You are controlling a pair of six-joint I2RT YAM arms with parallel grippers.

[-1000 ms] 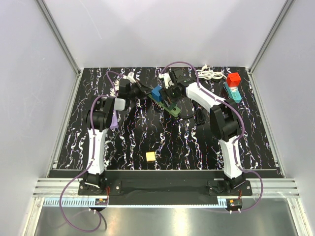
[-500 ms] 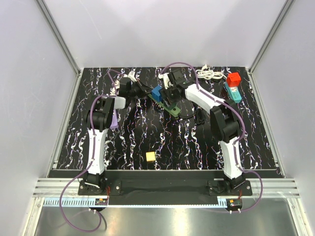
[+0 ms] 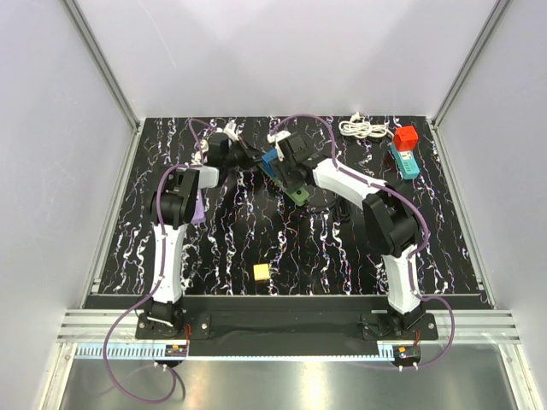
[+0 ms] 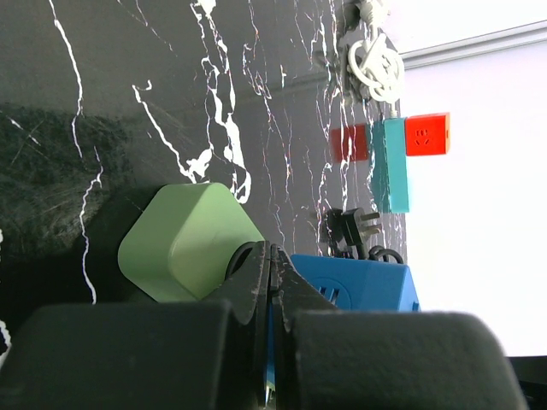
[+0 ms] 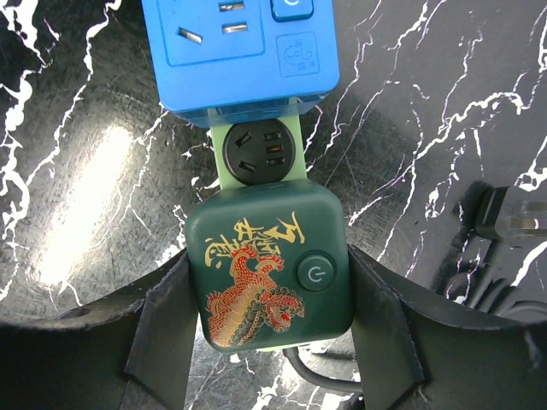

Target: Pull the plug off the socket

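A blue plug cube (image 5: pixel 239 51) sits plugged on the far end of a green socket block (image 5: pixel 269 273) that has a dragon print and a power button. My right gripper (image 5: pixel 269 295) straddles the dragon end, and its fingers (image 5: pixel 162 325) press both sides of the block. From above, the right gripper (image 3: pixel 293 175) covers the green block (image 3: pixel 298 193) just right of the blue cube (image 3: pixel 272 160). My left gripper (image 4: pixel 271 256) is shut, its tips where the green block (image 4: pixel 184 243) meets the blue cube (image 4: pixel 359 286). The left gripper (image 3: pixel 254 156) reaches in from the left.
A black plug and cord (image 3: pixel 346 205) lie right of the block. A red cube (image 3: pixel 405 137) on a teal strip (image 3: pixel 403 162) and a coiled white cable (image 3: pixel 363 128) lie at the back right. A small yellow block (image 3: pixel 260 272) sits near the front.
My right gripper has moved left and toward the near side, down along the green block. The left gripper has barely moved.
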